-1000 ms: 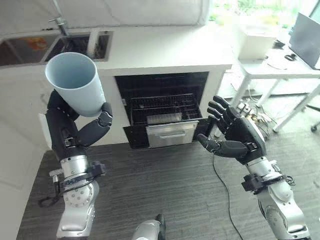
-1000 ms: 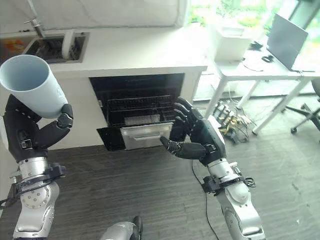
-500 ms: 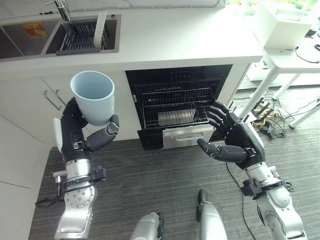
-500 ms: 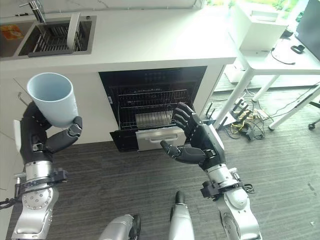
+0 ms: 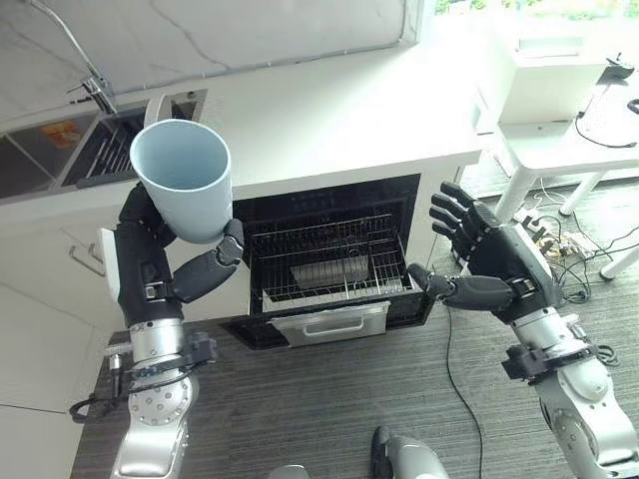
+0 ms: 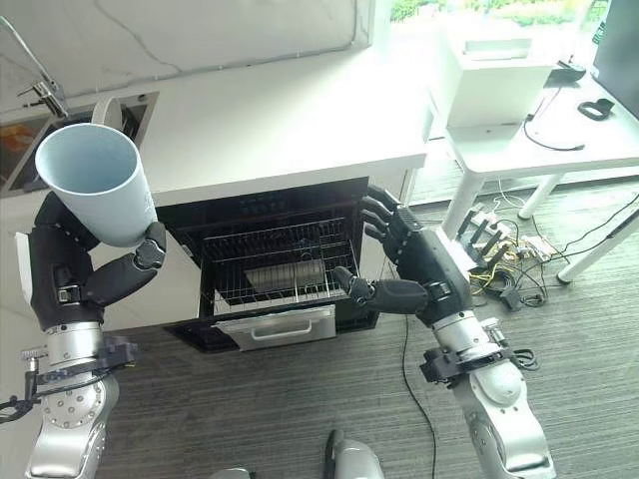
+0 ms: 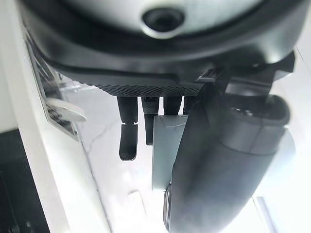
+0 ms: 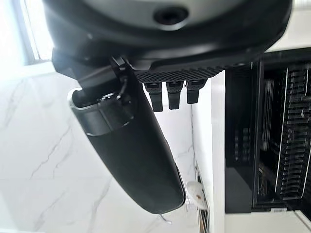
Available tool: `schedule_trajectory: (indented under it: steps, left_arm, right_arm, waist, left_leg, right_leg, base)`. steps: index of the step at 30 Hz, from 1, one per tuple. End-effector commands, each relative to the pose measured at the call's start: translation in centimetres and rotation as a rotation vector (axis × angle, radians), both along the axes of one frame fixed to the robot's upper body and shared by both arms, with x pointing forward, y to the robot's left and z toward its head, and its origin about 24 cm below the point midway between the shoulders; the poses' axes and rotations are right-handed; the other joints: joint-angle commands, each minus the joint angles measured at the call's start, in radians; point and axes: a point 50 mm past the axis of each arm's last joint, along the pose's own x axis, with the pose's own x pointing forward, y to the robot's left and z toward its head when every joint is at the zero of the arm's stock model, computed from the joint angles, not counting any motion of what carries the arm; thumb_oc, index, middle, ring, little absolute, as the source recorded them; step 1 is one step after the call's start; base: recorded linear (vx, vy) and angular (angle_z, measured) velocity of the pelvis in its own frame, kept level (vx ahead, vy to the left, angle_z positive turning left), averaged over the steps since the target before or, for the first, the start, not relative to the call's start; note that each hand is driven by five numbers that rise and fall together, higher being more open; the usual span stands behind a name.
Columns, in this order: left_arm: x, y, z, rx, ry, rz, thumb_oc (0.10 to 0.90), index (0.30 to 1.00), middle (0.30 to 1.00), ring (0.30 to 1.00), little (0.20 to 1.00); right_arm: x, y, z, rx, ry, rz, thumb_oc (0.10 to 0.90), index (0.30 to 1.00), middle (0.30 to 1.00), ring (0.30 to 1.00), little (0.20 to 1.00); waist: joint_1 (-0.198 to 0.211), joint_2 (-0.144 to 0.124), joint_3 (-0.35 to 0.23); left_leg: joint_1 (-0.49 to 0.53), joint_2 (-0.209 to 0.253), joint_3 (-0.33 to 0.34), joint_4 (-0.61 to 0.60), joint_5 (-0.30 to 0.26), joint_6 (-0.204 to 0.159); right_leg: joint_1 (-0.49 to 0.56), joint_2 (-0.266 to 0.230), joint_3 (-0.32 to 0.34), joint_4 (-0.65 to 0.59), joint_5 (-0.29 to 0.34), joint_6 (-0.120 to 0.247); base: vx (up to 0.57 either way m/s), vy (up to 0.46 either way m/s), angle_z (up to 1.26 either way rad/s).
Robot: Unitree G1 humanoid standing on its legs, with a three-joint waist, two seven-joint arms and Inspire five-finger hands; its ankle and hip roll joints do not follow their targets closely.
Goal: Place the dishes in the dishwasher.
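A pale blue cup [image 5: 185, 190] is held upright, mouth up, in my left hand [image 5: 150, 269], whose fingers and thumb curl round its lower part, up in front of the counter's left half. In the left wrist view the cup [image 7: 167, 148] shows between the fingers and the thumb. My right hand [image 5: 494, 264] hovers open, fingers spread, to the right of the open dishwasher [image 5: 334, 254]. A wire rack [image 5: 329, 264] with a small metal tray inside sits in the dishwasher, and its door [image 5: 329, 321] hangs down below.
A white counter [image 5: 339, 110] runs above the dishwasher, with a sink [image 5: 110, 150] and a tap [image 5: 85, 85] at the left. A white table [image 5: 574, 130] with a white box stands at the right, cables beneath it. Dark floor [image 5: 329, 399] lies in front.
The camera has shifted, so the dishwasher now lies closer and lower in view. The left hand still holds the cup, raised a little higher. The right hand stays open by the dishwasher.
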Motion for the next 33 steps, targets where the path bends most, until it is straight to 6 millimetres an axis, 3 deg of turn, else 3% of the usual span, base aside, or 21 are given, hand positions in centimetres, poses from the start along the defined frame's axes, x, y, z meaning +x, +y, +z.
schedule_trajectory:
  steps: [1, 6, 12, 16, 21, 25, 26, 30, 32, 33]
  left_arm:
    - [-1.5, 0.5, 4.0, 0.037, -0.272, -0.009, 0.4, 0.3, 0.3, 0.3, 0.3]
    - [-1.1, 0.2, 4.1, 0.03, -0.296, -0.016, 0.4, 0.3, 0.3, 0.3, 0.3]
    - [-0.9, 0.2, 4.3, 0.019, -0.311, 0.004, 0.4, 0.3, 0.3, 0.3, 0.3]
    - [-0.1, -0.1, 5.1, 0.067, -0.323, -0.031, 0.4, 0.3, 0.3, 0.3, 0.3]
    - [0.2, -0.3, 5.6, 0.108, -0.323, -0.061, 0.4, 0.3, 0.3, 0.3, 0.3]
    - [0.3, -0.6, 5.6, 0.152, -0.329, -0.054, 0.4, 0.3, 0.3, 0.3, 0.3]
    - [0.7, -0.8, 5.8, 0.165, -0.335, -0.059, 0.4, 0.3, 0.3, 0.3, 0.3]
    - [1.0, -1.2, 6.3, 0.183, -0.339, -0.075, 0.4, 0.3, 0.3, 0.3, 0.3]
    - [1.2, -1.5, 6.0, 0.202, -0.324, -0.049, 0.4, 0.3, 0.3, 0.3, 0.3]
    - [1.3, -1.5, 6.0, 0.208, -0.319, -0.033, 0.4, 0.3, 0.3, 0.3, 0.3]
  right_arm:
    - [-0.5, 1.4, 3.1, 0.047, -0.2, 0.07, 0.8, 0.9, 0.9, 0.9, 0.9]
    - [-0.5, 1.5, 2.7, 0.047, -0.2, 0.038, 0.8, 0.9, 0.9, 0.9, 0.9]
    - [-0.8, 1.5, 2.7, 0.049, -0.202, 0.064, 0.8, 0.9, 0.9, 0.9, 0.9]
    - [-0.6, 1.4, 2.7, 0.068, -0.195, 0.049, 0.8, 0.9, 0.9, 0.9, 0.9]
    - [-0.2, 1.7, 2.6, 0.053, -0.183, 0.041, 0.8, 0.9, 0.9, 0.9, 0.9]
    - [-0.2, 2.1, 2.5, 0.096, -0.2, 0.057, 0.8, 0.9, 0.9, 0.9, 0.9]
    - [-0.2, 2.4, 2.6, 0.119, -0.214, 0.066, 0.8, 0.9, 0.9, 0.9, 0.9]
    - [-0.2, 2.7, 2.6, 0.153, -0.228, 0.065, 0.8, 0.9, 0.9, 0.9, 0.9]
    - [0.3, 4.0, 3.1, 0.249, -0.226, 0.114, 0.8, 0.9, 0.9, 0.9, 0.9]
    - [0.5, 4.4, 2.9, 0.282, -0.189, 0.144, 0.8, 0.9, 0.9, 0.9, 0.9]
  waist:
    - [0.007, 0.008, -0.057]
    - [0.023, 0.025, -0.058]
    - [0.028, 0.023, -0.079]
    - [0.032, -0.007, -0.096]
    - [0.05, -0.023, -0.087]
    - [0.035, -0.022, -0.068]
    - [0.028, -0.019, -0.053]
    - [0.028, -0.032, -0.047]
    - [0.01, -0.033, -0.045]
    - [0.004, -0.031, -0.046]
  left_leg:
    - [-0.052, -0.048, 0.012, -0.012, -0.138, 0.049]
    - [-0.169, -0.006, 0.011, -0.012, -0.093, 0.026]
    - [-0.17, -0.021, -0.007, -0.012, -0.105, 0.043]
    - [-0.133, -0.057, -0.013, -0.012, -0.144, 0.079]
    - [-0.127, -0.072, -0.028, -0.012, -0.156, 0.102]
    - [-0.12, -0.074, -0.065, -0.012, -0.155, 0.12]
    - [-0.113, -0.071, -0.085, -0.012, -0.16, 0.118]
    - [-0.1, -0.067, -0.083, -0.012, -0.18, 0.105]
    - [-0.058, -0.049, -0.057, -0.012, -0.22, 0.097]
    - [-0.048, -0.042, -0.063, -0.012, -0.232, 0.1]
  right_leg:
    - [0.079, 0.008, 0.078, -0.103, -0.02, 0.168]
    - [0.124, 0.045, 0.066, -0.103, -0.059, 0.158]
    - [0.141, 0.031, 0.045, -0.103, -0.073, 0.163]
    - [0.169, -0.012, 0.013, -0.103, -0.061, 0.186]
    - [0.203, -0.025, -0.018, -0.103, -0.048, 0.199]
    - [0.225, 0.016, -0.014, -0.103, 0.12, 0.238]
    - [0.188, -0.002, -0.004, -0.103, 0.13, 0.231]
    - [0.11, -0.102, 0.019, -0.103, 0.067, 0.229]
    - [-0.004, -0.16, 0.082, -0.103, 0.134, 0.256]
    - [-0.016, -0.15, 0.11, -0.103, 0.119, 0.261]
  base:
    - [0.12, 0.071, 0.34]
    - [0.11, 0.081, 0.15]
    - [0.08, 0.168, -0.16]
    - [0.14, 0.209, 0.09]
    - [0.09, 0.099, 0.2]
    - [0.1, 0.026, 0.21]
    - [0.1, -0.103, 0.21]
    - [0.08, -0.213, 0.16]
    - [0.22, -0.46, 0.02]
    - [0.22, -0.408, 0.09]
